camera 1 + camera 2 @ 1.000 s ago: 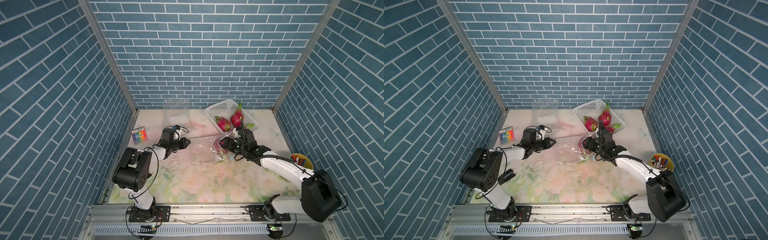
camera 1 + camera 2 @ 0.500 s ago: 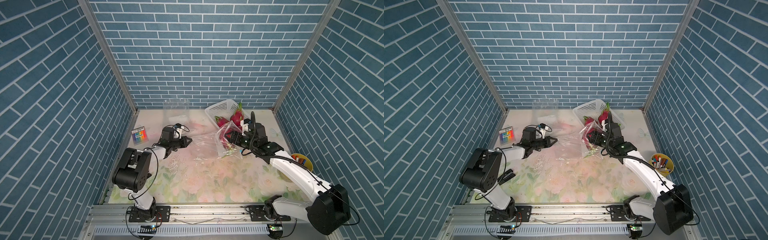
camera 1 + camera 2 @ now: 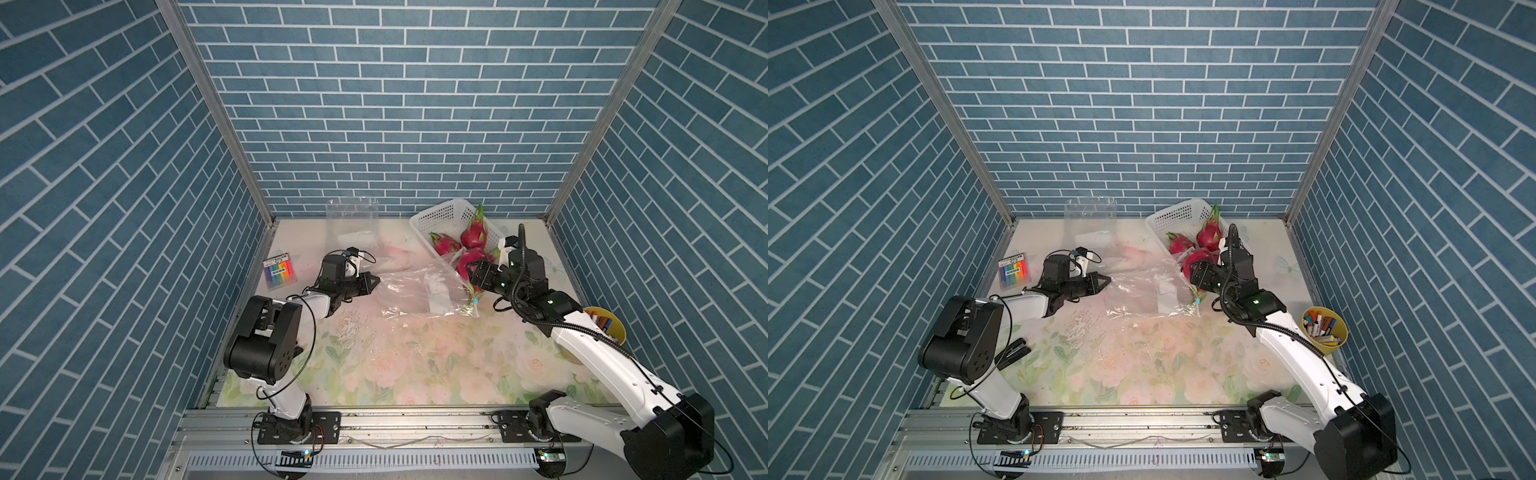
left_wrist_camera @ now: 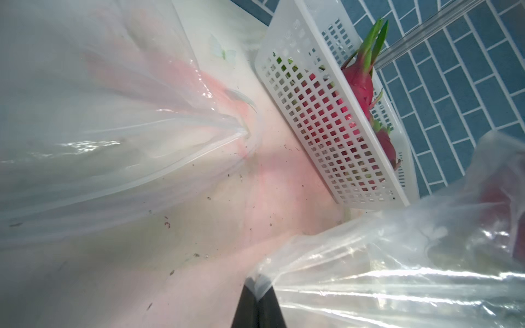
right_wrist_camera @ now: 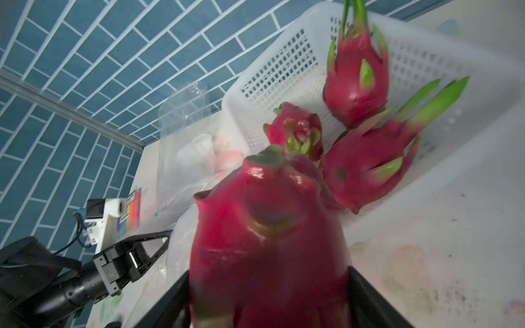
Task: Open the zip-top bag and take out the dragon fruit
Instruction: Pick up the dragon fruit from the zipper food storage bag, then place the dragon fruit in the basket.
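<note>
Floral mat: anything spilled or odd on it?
Yes. Dark specks are scattered over the mat near the zip-top bag, like crumbs or debris. A pink patch beside the basket may be stain or print.

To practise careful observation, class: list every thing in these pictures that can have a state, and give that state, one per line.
Left claw: shut, pinching the zip-top bag at its edge.
Right claw: closed around a dragon fruit.
Zip-top bag: open, held up by the left claw.
Dragon fruit: gripped, at the bag's mouth.
White basket: upright, other dragon fruits inside.
Yellow cup: upright, holding markers.
</note>
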### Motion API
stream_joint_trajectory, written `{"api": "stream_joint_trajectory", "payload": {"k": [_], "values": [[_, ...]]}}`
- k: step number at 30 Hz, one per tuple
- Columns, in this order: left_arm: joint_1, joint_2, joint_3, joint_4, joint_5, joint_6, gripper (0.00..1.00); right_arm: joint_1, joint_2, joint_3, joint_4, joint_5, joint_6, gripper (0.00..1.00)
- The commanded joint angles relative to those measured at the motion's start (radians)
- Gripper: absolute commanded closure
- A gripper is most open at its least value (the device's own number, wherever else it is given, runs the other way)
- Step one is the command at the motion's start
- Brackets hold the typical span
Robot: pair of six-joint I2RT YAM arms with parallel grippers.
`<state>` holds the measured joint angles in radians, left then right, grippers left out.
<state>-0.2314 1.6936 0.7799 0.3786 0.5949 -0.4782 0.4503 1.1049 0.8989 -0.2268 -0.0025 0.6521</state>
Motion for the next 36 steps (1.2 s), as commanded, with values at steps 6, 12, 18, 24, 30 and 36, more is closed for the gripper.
{"api": "stream_joint_trajectory", "payload": {"k": [6,12,18,24,30,36], "values": [[0.012,0.001,-0.012,-0.021,-0.040,0.004,1.00,-0.005,0.010,0.013,0.086,0.066,-0.025,0.23],[0.012,0.007,-0.011,-0.018,-0.035,0.009,1.00,-0.007,0.003,0.050,0.115,0.165,-0.055,0.23],[0.007,0.022,-0.005,-0.023,-0.024,0.024,1.00,-0.022,0.069,0.134,0.146,0.194,-0.109,0.23],[-0.019,0.028,0.012,-0.028,0.005,0.054,1.00,-0.055,0.251,0.266,0.138,0.124,-0.164,0.23],[-0.078,0.042,0.033,-0.038,0.025,0.075,1.00,-0.071,0.461,0.409,0.169,0.136,-0.214,0.22],[-0.122,0.043,0.022,0.000,0.061,0.061,1.00,-0.105,0.670,0.571,0.186,0.134,-0.197,0.21]]}}
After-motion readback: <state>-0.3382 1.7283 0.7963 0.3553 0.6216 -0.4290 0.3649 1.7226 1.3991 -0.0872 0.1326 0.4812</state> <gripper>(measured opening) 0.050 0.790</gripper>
